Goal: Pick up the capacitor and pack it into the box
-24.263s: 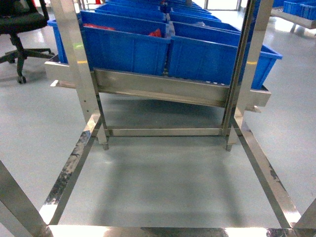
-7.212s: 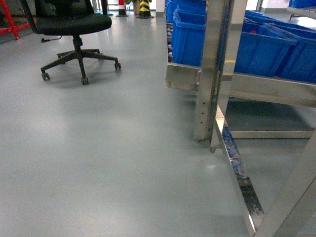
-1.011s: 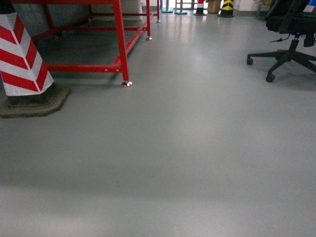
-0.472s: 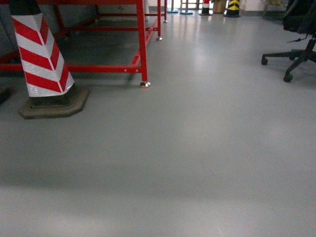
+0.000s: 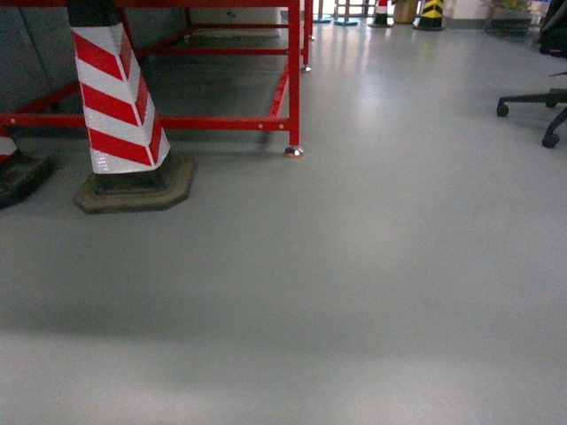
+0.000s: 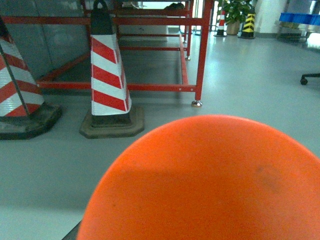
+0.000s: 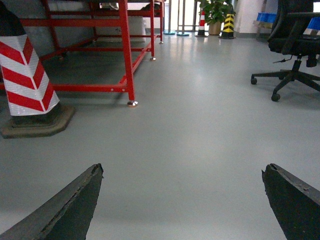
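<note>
A large round orange object (image 6: 210, 180), which I take for the capacitor, fills the lower half of the left wrist view, right in front of the camera and above the floor. It hides the left gripper's fingers apart from a dark sliver at the bottom left. My right gripper (image 7: 182, 171) is open, its two dark fingertips wide apart with only grey floor between them. The box is out of view. Neither gripper shows in the head view.
A red-and-white striped cone (image 5: 120, 97) on a dark base stands ahead on the left, with a second cone (image 6: 15, 85) further left. Behind them is a red metal frame (image 5: 292, 80). An office chair (image 7: 295, 45) stands at the right. Grey floor lies ahead.
In the head view the cone and the red frame have slid to the right and the chair has moved almost out at the right edge. The view is turning left.
</note>
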Tool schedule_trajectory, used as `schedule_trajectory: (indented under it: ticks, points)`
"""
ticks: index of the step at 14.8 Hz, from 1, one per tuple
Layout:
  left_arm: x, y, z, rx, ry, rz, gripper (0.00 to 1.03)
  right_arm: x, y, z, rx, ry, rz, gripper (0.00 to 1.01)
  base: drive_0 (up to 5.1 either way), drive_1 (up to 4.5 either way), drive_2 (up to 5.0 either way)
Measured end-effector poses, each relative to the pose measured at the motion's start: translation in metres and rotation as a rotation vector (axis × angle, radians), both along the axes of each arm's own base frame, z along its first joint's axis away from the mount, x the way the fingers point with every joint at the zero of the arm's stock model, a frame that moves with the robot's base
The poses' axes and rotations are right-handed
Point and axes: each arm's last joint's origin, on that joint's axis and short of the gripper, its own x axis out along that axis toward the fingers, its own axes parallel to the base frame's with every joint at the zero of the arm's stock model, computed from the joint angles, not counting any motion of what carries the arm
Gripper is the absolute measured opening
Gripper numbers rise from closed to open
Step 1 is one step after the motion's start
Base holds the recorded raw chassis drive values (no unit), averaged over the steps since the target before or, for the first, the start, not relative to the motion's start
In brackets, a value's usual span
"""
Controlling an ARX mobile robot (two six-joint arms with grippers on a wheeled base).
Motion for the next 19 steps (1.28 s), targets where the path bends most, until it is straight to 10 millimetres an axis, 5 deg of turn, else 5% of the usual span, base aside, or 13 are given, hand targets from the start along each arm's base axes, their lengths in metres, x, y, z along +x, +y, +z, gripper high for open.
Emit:
schedule_trajectory:
  ticks: [19]
  points:
    - [0.0000,0.0000,0.0001,0.000,-0.001,0.000,0.43,0.0000,0.0000,-0.0003,0.000,0.003,-0.001,0.98,-5.0,2.37,2.4]
